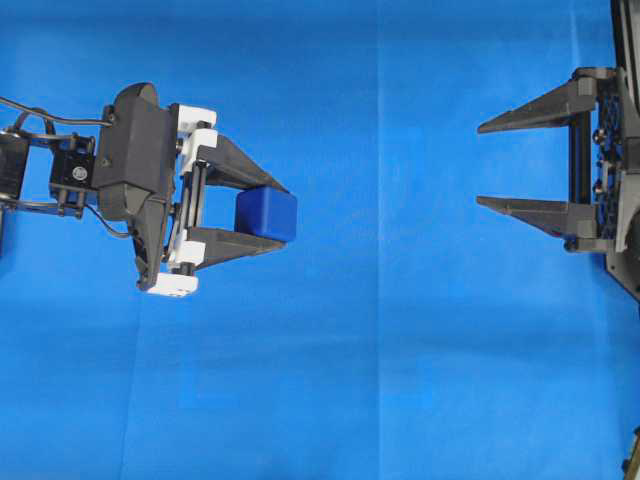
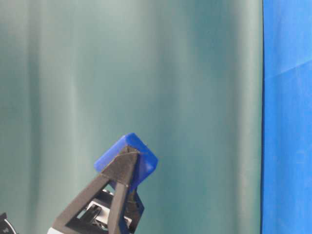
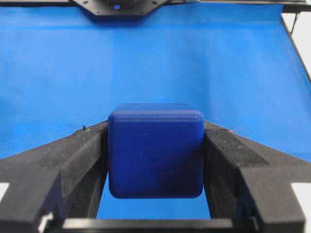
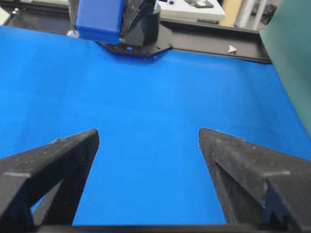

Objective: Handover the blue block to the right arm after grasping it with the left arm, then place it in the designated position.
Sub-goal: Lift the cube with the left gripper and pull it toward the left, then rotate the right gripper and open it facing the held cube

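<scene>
Left end effector (image 1: 270, 214) is clamped on the blue block (image 1: 267, 215); both fingertips press its opposite side faces, and the block sits right at the tips. I read that as deliberate: gripped so far out, a little of the cube projects forward, leaving free faces for the other arm to take.

Right end effector (image 1: 482, 165) stands fully spread and holds nothing. Its fingers point toward the left arm, well apart from the block across the blue cloth (image 1: 400, 380) on the worktop. I judge it is posed as a waiting receiver, spread wider than the block so the cube can pass between the fingers.

View notes:
- Overhead shows the gap between the two end effectors and that they face each other roughly in line. It gives me no height.
- Table-level shows the block (image 2: 127, 160) lifted clear, against the green backdrop (image 2: 146, 73), with nothing beneath it in frame. The right arm is absent here.
- Left wrist shows the grip squarely: the block (image 3: 155, 150) is level between the fingers (image 3: 73, 160), cloth visible below it.
- Right wrist shows the block (image 4: 99, 19) high in frame, ahead of its empty fingers (image 4: 58, 160).

Handover not yet made; I cannot see any marked placement spot.
</scene>
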Robot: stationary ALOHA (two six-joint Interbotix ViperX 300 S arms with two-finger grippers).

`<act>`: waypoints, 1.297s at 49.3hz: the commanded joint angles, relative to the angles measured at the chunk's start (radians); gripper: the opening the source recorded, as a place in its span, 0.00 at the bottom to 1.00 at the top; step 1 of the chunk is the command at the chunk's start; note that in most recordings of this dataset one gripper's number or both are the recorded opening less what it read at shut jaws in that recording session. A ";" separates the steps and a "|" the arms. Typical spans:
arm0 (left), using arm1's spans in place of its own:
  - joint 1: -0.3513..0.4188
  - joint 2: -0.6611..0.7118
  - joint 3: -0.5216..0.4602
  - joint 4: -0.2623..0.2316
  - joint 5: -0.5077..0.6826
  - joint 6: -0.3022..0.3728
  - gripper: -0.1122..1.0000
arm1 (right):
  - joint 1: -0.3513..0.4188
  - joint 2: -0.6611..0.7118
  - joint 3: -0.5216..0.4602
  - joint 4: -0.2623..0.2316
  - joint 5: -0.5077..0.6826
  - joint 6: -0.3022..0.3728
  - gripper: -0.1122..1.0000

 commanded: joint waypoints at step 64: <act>0.002 -0.021 -0.008 -0.005 -0.015 -0.005 0.54 | 0.091 -0.032 -0.049 -0.405 0.034 -0.230 0.96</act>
